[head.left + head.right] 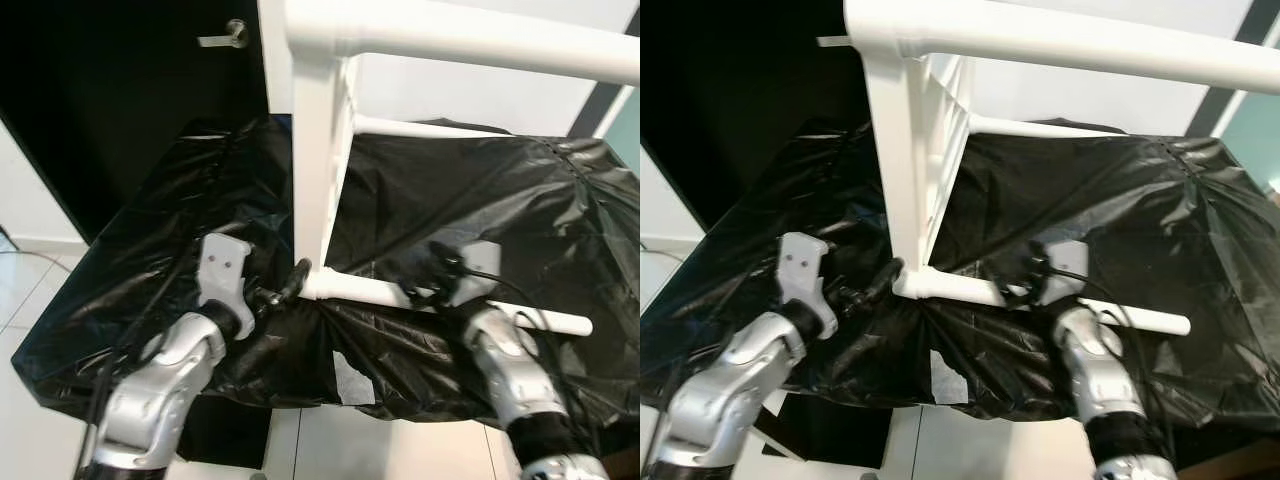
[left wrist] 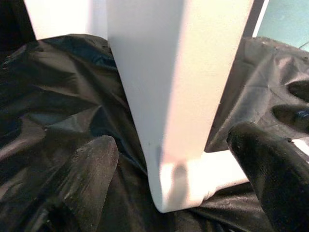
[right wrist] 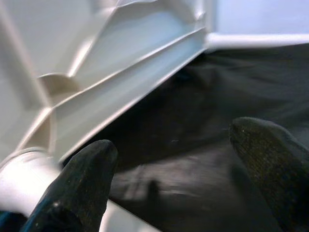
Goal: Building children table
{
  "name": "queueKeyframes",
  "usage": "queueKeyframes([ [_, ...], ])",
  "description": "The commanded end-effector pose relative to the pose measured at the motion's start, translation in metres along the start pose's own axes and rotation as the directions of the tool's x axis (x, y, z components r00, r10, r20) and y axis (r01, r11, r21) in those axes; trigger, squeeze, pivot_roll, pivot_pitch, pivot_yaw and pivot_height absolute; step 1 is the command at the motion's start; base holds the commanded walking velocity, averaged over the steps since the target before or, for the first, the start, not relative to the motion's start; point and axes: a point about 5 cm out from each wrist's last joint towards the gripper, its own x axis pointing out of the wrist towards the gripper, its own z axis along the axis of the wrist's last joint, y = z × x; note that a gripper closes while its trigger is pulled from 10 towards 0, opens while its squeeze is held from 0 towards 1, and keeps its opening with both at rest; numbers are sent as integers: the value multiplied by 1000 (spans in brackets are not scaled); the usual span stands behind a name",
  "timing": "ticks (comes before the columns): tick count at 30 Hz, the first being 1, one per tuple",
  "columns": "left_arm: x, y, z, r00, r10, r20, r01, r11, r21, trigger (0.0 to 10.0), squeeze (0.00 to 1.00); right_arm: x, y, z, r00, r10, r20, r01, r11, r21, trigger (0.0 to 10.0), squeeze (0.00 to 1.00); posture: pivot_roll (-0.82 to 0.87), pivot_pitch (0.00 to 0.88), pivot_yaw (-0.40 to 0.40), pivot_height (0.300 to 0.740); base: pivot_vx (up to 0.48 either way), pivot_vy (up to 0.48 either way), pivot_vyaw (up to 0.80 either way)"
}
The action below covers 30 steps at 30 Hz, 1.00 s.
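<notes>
Left eye view: black plastic sheet (image 1: 480, 200) over surface, white table (image 1: 320, 150) on it, both end effectors spread.

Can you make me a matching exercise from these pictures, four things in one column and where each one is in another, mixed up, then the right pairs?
Things:
1. left gripper
2. right gripper
3. black plastic sheet
4. door handle

Places or states:
A. spread under the white table
B. fingers open by the table's lower corner
C. on the dark door behind
D. at the white leg lying along the sheet

Pairs: 1-B, 2-D, 3-A, 4-C
</notes>
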Motion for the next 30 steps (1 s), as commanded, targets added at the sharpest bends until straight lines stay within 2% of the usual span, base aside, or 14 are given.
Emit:
queueKeyframes([
  [1, 9, 0, 0, 1000, 2, 7, -2, 1000, 4, 10000, 0, -7, -10, 3, 998, -59, 1, 59, 998, -8, 10000, 0, 13, 0, 0, 740, 0, 0, 0],
  [2, 10, 0, 0, 1000, 6, 10, -6, 1000, 5, 10000, 0, -8, -11, 4, 998, -67, 4, 67, 998, -6, 10000, 0, 13, 0, 0, 740, 0, 0, 0],
  [4, 23, 6, 5, 999, 38, 37, -39, 999, 9, 10000, 0, -13, -19, 9, 989, -148, 28, 149, 989, -20, 10000, 0, -22, 0, 25, 740, 0, 0, 0],
  [7, 30, 8, 10, 997, 42, 61, -43, 999, 9, 10000, 0, -15, -21, 11, 985, -169, 30, 170, 985, -15, 10000, 0, -35, 0, 34, 740, 0, 0, 0],
  [11, 43, -3, 17, 995, -35, 98, 35, 999, -7, 10000, 0, -13, -19, 17, 984, -177, 33, 178, 984, -21, 10000, 0, -54, 0, 40, 740, 0, 0, 0],
  [17, 55, -8, 21, 992, -40, 122, 41, 999, -4, 10000, 0, -10, -17, 20, 985, -168, 34, 169, 985, -24, 10000, 0, -59, 0, 34, 740, 0, 0, 0],
  [23, 51, -4, 18, 993, -20, 114, 22, 1000, -10, 10000, 0, -8, -17, 21, 987, -158, 28, 159, 987, -26, 10000, 0, -45, 0, 26, 740, 0, 0, 0],
  [26, 54, -14, 23, 990, -38, 135, 43, 999, -32, 10000, 0, -8, -15, 20, 989, -149, 23, 150, 988, -23, 10000, 0, -42, 0, 24, 740, 0, 0, 0],
  [27, 57, -23, 24, 988, -52, 147, 60, 997, -51, 10000, 0, -8, -14, 20, 989, -146, 22, 147, 989, -22, 10000, 0, -43, 0, 25, 740, 0, 0, 0],
  [30, 65, -33, 25, 987, -14, 160, 27, 996, -81, 10000, 0, -8, -14, 20, 989, -148, 22, 148, 989, -23, 10000, 0, -47, 0, 22, 740, 0, 0, 0],
])
